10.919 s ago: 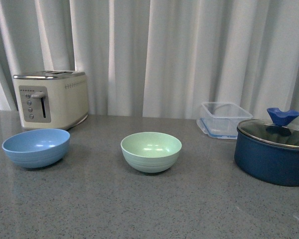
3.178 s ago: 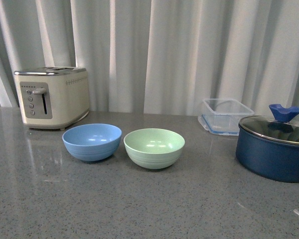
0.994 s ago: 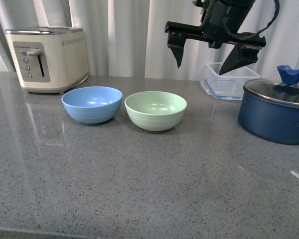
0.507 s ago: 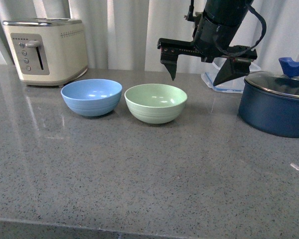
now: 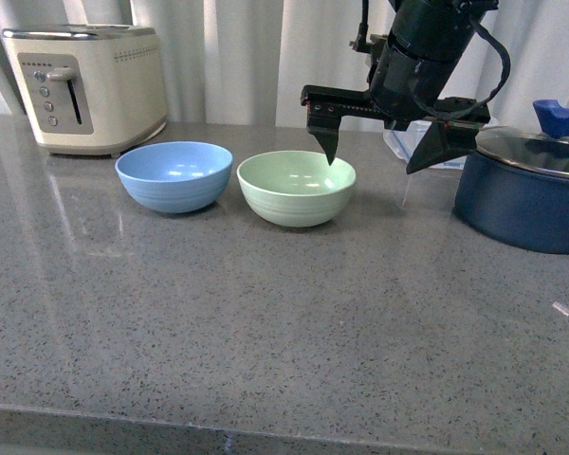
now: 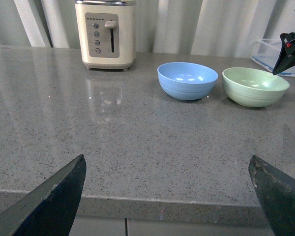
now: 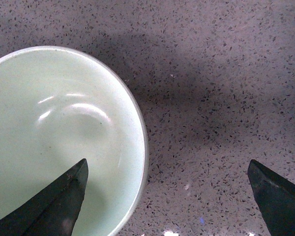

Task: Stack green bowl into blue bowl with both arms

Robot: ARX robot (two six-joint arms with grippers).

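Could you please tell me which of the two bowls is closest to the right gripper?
The green bowl: one finger of the open right gripper hangs over its inside, the other outside its rim. The blue bowl sits beside it, farther off.

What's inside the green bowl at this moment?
Nothing lies in the green bowl: its pale floor shows only light glints. One finger of the open right gripper hangs over the inside, the other outside the rim. That finger hides a small patch of the wall.

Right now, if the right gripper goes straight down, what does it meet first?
Probably the green bowl: the right gripper straddles its rim, one jaw over the inside, one over bare counter. Depth is unclear.
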